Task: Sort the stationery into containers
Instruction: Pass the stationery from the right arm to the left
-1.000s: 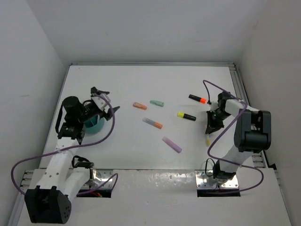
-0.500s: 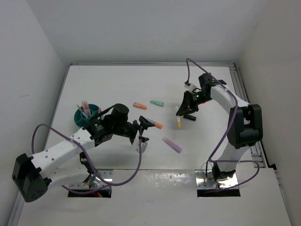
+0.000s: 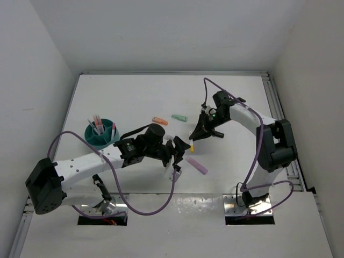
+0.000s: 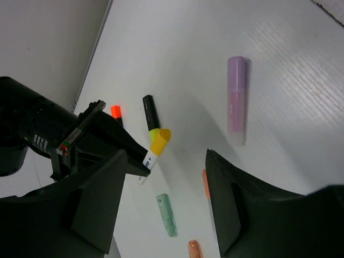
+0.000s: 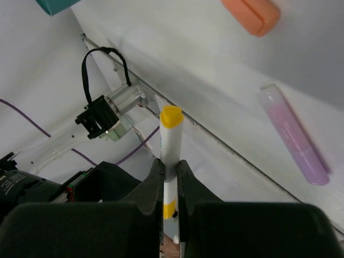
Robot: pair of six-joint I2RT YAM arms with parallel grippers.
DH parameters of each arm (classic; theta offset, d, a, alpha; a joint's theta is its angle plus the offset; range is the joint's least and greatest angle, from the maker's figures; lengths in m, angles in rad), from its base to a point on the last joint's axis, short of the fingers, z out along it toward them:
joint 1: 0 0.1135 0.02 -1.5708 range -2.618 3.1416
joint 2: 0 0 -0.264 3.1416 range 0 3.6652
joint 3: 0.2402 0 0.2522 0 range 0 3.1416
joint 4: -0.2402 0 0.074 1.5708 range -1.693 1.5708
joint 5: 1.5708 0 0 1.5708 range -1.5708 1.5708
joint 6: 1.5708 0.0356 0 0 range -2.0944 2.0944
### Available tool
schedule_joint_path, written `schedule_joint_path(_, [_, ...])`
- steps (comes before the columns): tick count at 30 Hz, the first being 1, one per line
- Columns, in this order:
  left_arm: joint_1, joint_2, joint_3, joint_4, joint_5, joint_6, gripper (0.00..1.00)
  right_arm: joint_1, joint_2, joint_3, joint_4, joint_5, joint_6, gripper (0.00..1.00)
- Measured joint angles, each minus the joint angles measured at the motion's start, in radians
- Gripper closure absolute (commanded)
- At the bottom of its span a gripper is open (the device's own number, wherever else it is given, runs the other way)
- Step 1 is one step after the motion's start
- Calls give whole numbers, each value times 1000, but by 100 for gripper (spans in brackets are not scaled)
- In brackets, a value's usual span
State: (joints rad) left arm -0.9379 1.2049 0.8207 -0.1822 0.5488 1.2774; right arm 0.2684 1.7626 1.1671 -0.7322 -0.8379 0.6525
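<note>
The left arm has stretched out from the bowl toward the middle of the table, and the right arm has swung inward to meet it, carrying its marker along.

Far behind the left gripper [image 4: 166,161], the teal bowl [image 3: 91,141] already holds a few pens [image 3: 97,122] standing upright, so part of the sorting is done. The left gripper's jaws stand apart with nothing between them. An orange-ended marker [image 4: 205,183] lies just under them, half hidden by one finger (the next pick is probably the right gripper's marker). Beyond its fingertips lie the orange pen [image 3: 159,120] and the mint green one [image 3: 179,117]; the purple one [image 3: 196,165] lies just to its side.

The right gripper [image 5: 169,166] is clamped on a white marker with a yellow cap [image 5: 171,134], held off the table and close to the left gripper's fingertips. Just behind it lie a black marker with a yellow cap [image 4: 150,112] and an orange-capped one [image 4: 115,111]. By my count, six pieces lie loose and one is in hand, so more than half remains.
</note>
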Motion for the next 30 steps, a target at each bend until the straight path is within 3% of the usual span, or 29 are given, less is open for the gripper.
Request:
schedule_joint_path(10, [-27, 48, 1, 44, -14, 76, 37, 99, -32, 4, 0, -2, 30, 100])
schedule_joint_path(18, [-31, 56, 1, 49, -16, 159, 53, 141, -51, 4, 5, -12, 47, 100])
schedule_joint_path(21, [-36, 56, 0, 45, -14, 190, 63, 146, -51, 4, 14, -21, 54, 100])
schedule_joint_path(24, [-39, 56, -1, 37, -18, 210, 79, 148, -54, 4, 18, -31, 61, 100])
schedule_joint_path(25, [-39, 56, -1, 34, -19, 212, 92, 147, -57, 4, 21, -31, 63, 100])
schedule_joint_path(26, [-39, 56, -3, 31, -21, 213, 97, 147, -62, 4, 24, -29, 63, 100])
schedule_joint_path(28, [-40, 52, -7, 36, -25, 207, 100, 147, -74, 3, 30, -22, 63, 100])
schedule_joint_path(29, [-40, 48, -8, 41, -29, 203, 100, 147, -80, 2, 35, -22, 63, 95])
schedule_joint_path(30, [-40, 42, -8, 42, -31, 198, 100, 147, -85, 1, 39, -23, 64, 72])
